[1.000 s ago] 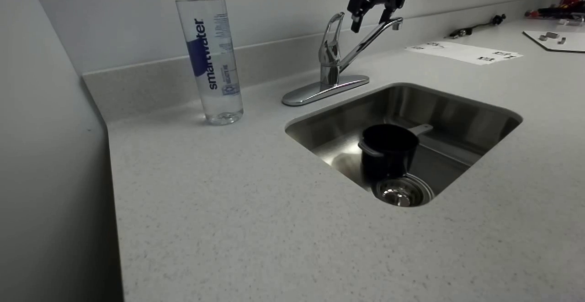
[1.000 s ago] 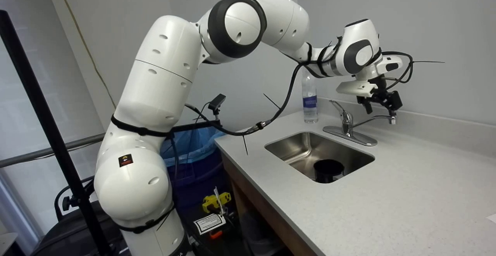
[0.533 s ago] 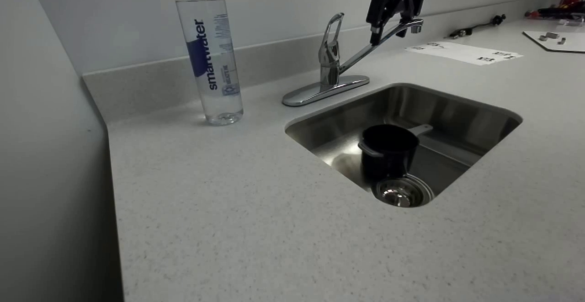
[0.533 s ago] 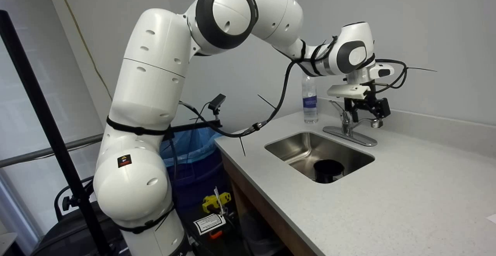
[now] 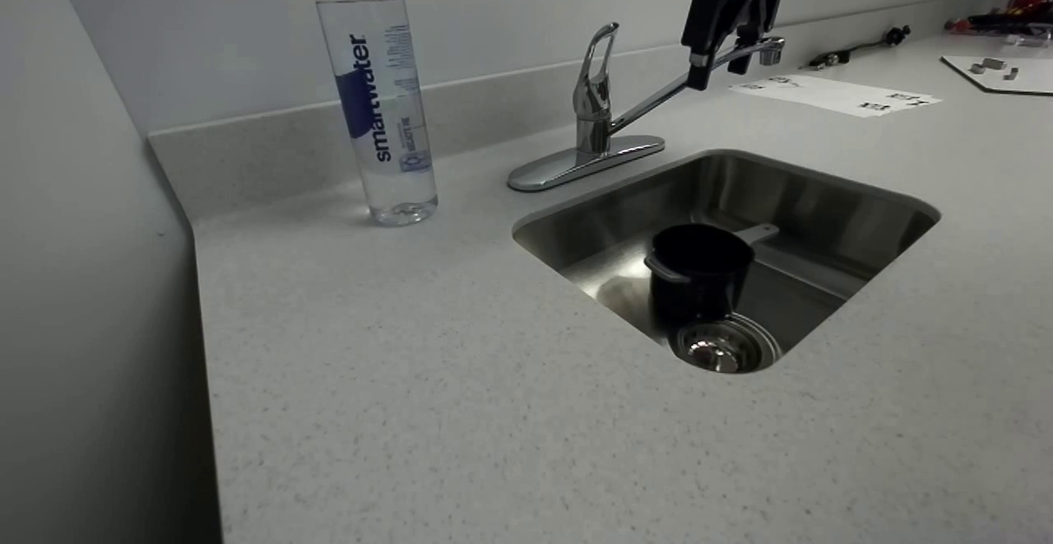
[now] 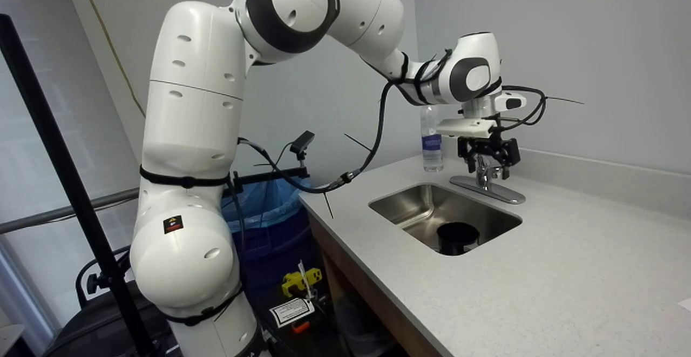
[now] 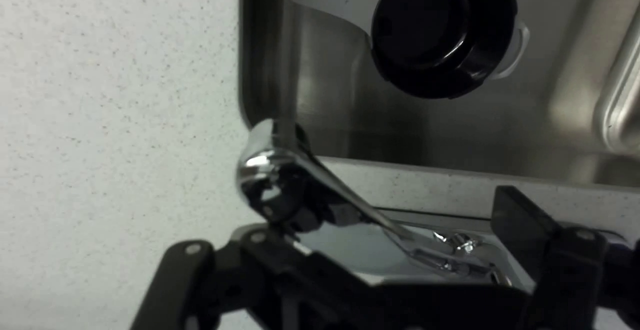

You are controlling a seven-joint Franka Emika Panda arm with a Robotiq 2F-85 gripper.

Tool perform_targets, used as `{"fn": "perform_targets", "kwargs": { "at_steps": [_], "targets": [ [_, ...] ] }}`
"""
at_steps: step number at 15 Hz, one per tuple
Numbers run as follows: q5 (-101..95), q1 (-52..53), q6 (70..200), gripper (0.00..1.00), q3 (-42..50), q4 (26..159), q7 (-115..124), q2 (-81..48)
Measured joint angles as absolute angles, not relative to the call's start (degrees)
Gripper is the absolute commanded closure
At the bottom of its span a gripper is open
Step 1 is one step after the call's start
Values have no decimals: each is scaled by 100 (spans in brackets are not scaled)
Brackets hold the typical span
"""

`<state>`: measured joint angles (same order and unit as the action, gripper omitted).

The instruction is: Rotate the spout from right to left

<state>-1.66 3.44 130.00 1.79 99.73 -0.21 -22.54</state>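
Note:
The chrome spout (image 5: 650, 104) slopes up from its faucet base plate (image 5: 551, 169), its tip pointing toward the sink's far corner in an exterior view. The upright lever handle (image 5: 594, 87) stands over the base. My gripper (image 5: 720, 71) is open and points down, with its fingers on either side of the spout's outer part. In an exterior view, the gripper (image 6: 488, 172) is in front of the faucet and hides most of the spout. In the wrist view, the spout (image 7: 345, 190) runs between the spread fingers (image 7: 405, 220), its tip near the left finger. Contact is unclear.
A black pot (image 5: 699, 281) with a light handle stands in the steel sink (image 5: 790, 198); the pot also shows in the wrist view (image 7: 440, 35). A tall water bottle (image 5: 378, 116) stands beside the faucet by the wall. A printed paper sheet (image 5: 831, 95) lies farther along the counter.
My gripper has lowered around the spout and moved toward the sink. The spout has swung with it, its tip moving away from the back wall. The fingers have stayed apart.

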Motion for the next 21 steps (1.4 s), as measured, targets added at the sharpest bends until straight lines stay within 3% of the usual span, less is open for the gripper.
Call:
{"fn": "perform_targets", "kwargs": {
  "at_steps": [21],
  "targets": [
    [195,721,13094,0,-1191,10851,-550,-1568]
  ]
}}
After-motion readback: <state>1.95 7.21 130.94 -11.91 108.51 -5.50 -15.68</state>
